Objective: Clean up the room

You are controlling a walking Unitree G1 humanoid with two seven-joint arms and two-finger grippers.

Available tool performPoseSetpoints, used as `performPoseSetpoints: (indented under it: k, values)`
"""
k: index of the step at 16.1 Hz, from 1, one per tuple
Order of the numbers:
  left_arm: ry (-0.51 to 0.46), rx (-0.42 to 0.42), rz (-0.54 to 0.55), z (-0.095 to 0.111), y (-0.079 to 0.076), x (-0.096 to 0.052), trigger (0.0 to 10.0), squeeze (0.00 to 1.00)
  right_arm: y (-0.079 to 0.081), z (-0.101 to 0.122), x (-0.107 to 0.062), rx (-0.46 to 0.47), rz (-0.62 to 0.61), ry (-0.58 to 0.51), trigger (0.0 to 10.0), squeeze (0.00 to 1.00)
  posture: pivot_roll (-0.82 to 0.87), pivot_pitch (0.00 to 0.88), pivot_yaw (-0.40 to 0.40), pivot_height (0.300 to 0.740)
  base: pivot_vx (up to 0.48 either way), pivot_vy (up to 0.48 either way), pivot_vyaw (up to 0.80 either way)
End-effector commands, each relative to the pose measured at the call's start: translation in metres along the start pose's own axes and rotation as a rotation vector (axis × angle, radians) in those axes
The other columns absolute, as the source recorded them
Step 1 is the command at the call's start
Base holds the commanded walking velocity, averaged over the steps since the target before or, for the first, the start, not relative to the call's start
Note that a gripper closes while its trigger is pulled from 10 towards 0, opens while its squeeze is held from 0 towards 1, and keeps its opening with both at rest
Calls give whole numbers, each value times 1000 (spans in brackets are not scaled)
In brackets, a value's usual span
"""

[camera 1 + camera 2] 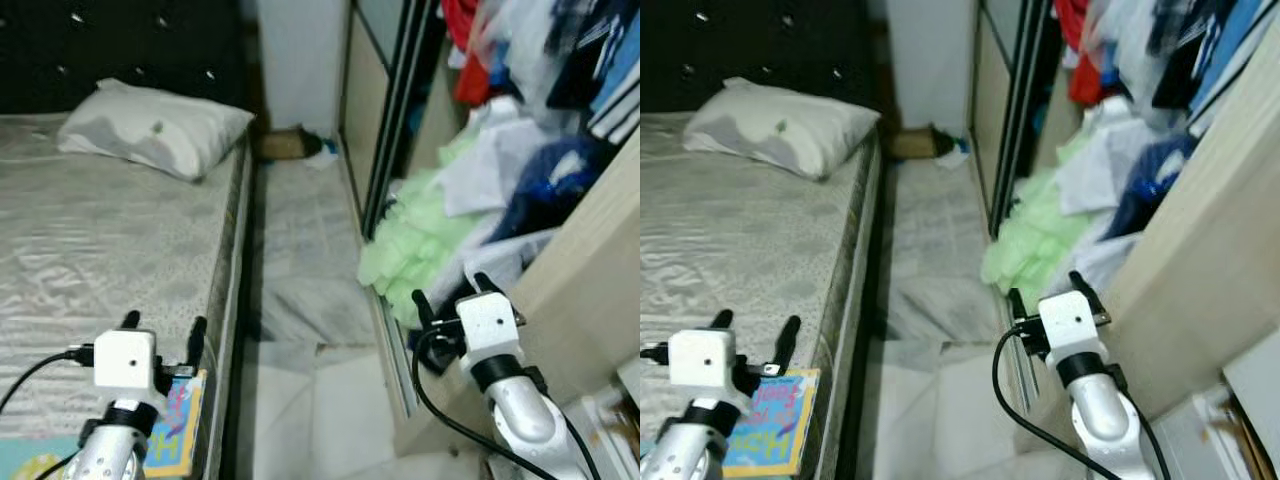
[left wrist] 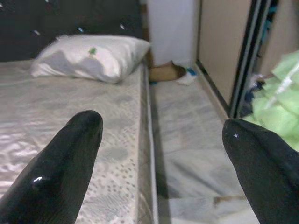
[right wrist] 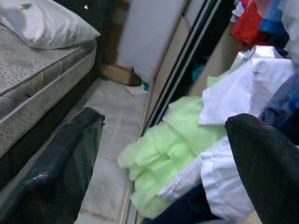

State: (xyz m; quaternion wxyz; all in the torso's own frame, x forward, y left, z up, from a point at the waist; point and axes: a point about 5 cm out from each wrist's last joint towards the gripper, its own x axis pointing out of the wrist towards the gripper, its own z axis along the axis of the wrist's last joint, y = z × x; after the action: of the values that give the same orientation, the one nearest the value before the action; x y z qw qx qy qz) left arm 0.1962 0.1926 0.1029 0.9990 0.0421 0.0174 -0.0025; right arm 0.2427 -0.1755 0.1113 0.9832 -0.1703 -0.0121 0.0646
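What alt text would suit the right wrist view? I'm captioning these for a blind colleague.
The open right gripper faces a pile of clothes spilling from a wardrobe: a light green garment lowest, white fabric above it. To one side, a mattress with a pillow, and a floor strip between.

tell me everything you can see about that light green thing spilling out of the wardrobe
The light green garment looks like soft, ruffled fabric, bunched in a loose heap. It spills from the open wardrobe over the sliding door track toward the floor. White clothes and a dark blue garment lie against its upper side. The right gripper hovers open just in front of it, not touching.
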Motion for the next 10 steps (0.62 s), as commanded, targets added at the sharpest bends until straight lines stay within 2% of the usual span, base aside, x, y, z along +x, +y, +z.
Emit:
performPoseSetpoints:
  k: [1, 10]
  values:
    - [3, -9, -15, 0, -2, -2, 10000, 0, -4, -1, -1, -9, -8, 7, 10000, 0, -67, 74, -45, 740, 0, 0, 800]
    - [-13, -6, -24, 3, -4, 5, 10000, 0, -5, 1, 4, -6, -16, -5, 10000, 0, -70, 67, -35, 740, 0, 0, 800]
